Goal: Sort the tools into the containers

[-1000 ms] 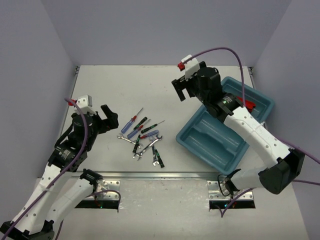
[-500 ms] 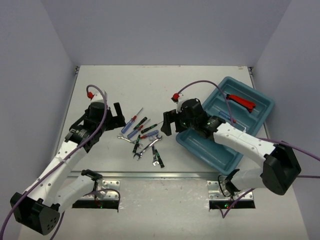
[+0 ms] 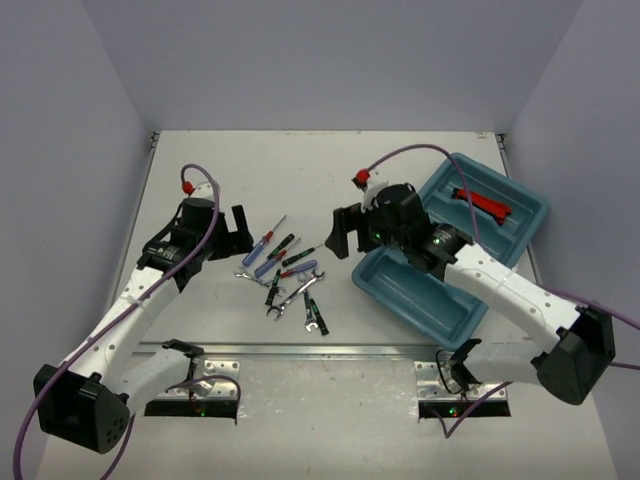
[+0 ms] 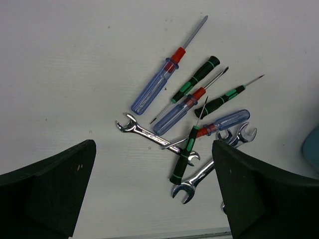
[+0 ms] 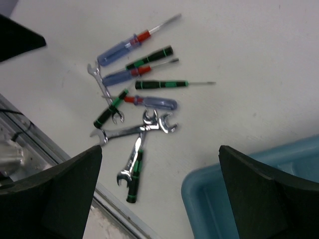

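Observation:
The tools lie in a loose pile [image 3: 285, 270] on the table: blue-handled screwdrivers [image 4: 155, 89], thin black-and-green screwdrivers [image 4: 185, 154] and silver wrenches [image 4: 149, 134]. The pile also shows in the right wrist view [image 5: 134, 107]. The teal tray [image 3: 420, 290] stands to the right, and a red-handled tool [image 3: 483, 203] lies in its far compartment. My left gripper [image 3: 238, 232] is open and empty, just left of the pile. My right gripper [image 3: 345, 232] is open and empty, between the pile and the tray. The tray's corner [image 5: 214, 206] shows between the right fingers.
A metal rail [image 3: 300, 348] runs along the table's near edge, just below the pile. Purple cables loop over both arms. The walls close in at left, right and back.
My right gripper has swung down from above the table left of the tray's far end to the pile's right side. My left gripper has moved down at the pile's left side.

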{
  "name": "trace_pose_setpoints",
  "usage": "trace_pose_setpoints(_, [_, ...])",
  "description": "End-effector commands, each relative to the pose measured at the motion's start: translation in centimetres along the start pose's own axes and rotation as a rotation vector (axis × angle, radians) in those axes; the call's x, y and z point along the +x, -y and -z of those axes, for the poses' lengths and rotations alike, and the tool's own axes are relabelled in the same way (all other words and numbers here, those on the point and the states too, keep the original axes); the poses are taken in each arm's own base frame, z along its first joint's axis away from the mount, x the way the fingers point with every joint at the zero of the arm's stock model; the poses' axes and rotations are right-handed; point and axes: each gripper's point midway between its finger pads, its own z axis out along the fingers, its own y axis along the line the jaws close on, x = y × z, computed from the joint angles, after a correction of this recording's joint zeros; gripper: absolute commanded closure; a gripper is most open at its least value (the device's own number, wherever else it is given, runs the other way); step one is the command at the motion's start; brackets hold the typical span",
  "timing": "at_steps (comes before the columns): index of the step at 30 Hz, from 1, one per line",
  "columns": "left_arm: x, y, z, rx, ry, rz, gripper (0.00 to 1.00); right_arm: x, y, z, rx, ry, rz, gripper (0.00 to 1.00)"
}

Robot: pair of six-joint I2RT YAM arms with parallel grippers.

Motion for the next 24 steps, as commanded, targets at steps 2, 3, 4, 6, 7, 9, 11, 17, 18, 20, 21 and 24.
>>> trace_pose_setpoints(2, [-2.4,0.9,0.5,0.043,0.076,-0.001,0.00,-7.7,-2.7,0.6,-0.034,0.020,0.078,0.01])
trace_pose_setpoints(3, [-2.4,0.8,0.5,0.036,0.078,-0.001,0.00,-7.4,-2.9,0.4,-0.045,0.000,0.078,0.01])
trace_pose_setpoints(4, [-2.4,0.7,0.4,0.026,0.076,0.001,0.00,-6.5,-2.8,0.0,-0.047,-0.015,0.064,0.01])
trace_pose_setpoints(6, [-2.5,0.1,0.4,-0.007,0.076,0.004,0.00,-6.9,-3.5,-0.1,-0.091,0.045,0.055,0.01])
trace_pose_setpoints(7, [-2.4,0.0,0.3,-0.015,0.072,0.003,0.00,-6.5,-3.4,-0.2,-0.098,0.056,0.050,0.01])
trace_pose_setpoints(9, [-2.3,0.0,0.1,-0.022,0.054,-0.004,0.00,-6.1,-3.1,-0.3,-0.088,0.059,0.046,0.01])
trace_pose_setpoints(11, [-2.7,0.1,-0.2,-0.033,0.039,-0.006,0.00,-6.3,-3.2,0.2,-0.091,0.052,0.056,0.01])
trace_pose_setpoints(17, [-2.1,0.7,-3.5,-0.089,-0.138,-0.032,0.00,-7.4,-3.3,1.9,-0.102,0.127,0.086,0.01])
trace_pose_setpoints(18, [-2.0,1.2,-3.8,-0.066,-0.151,-0.036,0.00,-7.6,-3.4,2.3,-0.101,0.136,0.088,0.01])
trace_pose_setpoints(20, [-1.1,1.7,-5.0,-0.051,-0.193,-0.073,0.00,-7.7,-3.3,2.8,-0.097,0.142,0.095,0.01])
trace_pose_setpoints(21, [-1.3,2.2,-4.9,-0.034,-0.190,-0.076,0.00,-7.5,-3.3,2.8,-0.096,0.138,0.094,0.01])
trace_pose_setpoints(24, [-1.3,1.8,-6.2,-0.093,-0.185,-0.136,0.00,-8.0,-3.7,3.8,-0.118,0.168,0.118,0.01])
